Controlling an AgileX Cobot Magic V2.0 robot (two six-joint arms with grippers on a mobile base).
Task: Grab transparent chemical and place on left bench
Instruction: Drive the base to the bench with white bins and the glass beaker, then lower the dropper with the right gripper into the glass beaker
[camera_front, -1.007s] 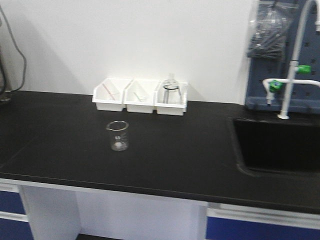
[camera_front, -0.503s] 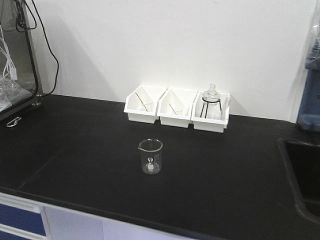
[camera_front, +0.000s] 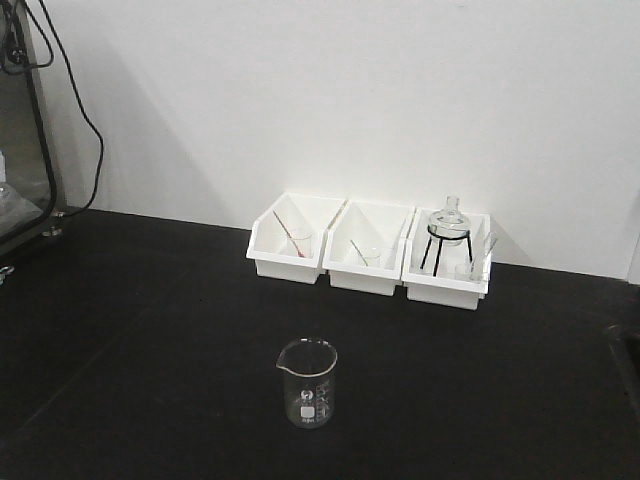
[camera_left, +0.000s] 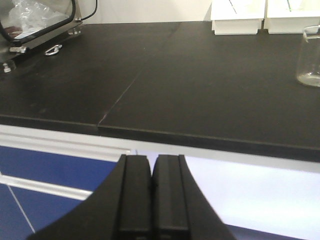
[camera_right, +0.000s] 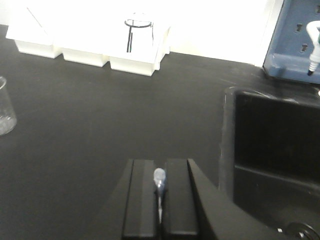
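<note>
The transparent chemical (camera_front: 307, 383) is a clear spouted beaker with white markings on its side. It stands upright on the left bench (camera_front: 150, 330), in front of three white bins. It also shows at the right edge of the left wrist view (camera_left: 310, 57) and the left edge of the right wrist view (camera_right: 4, 107). My left gripper (camera_left: 151, 157) is shut and empty, above and in front of the bench edge. My right gripper (camera_right: 159, 161) is shut above the benchtop, right of the beaker. A thin pale sliver shows in its seam; I cannot tell what it is.
The left bin (camera_front: 285, 268) holds a small beaker with a red rod (camera_front: 297, 240), and the right bin (camera_front: 443, 290) a round flask on a black tripod (camera_front: 447, 225). A glass-fronted cabinet (camera_left: 35, 20) with cables stands far left. A black sink (camera_right: 275, 145) lies to the right.
The front view has closed in on the bench and shifted left. The beaker now looks larger and lower in frame, and the sink and tap have slid out on the right.
</note>
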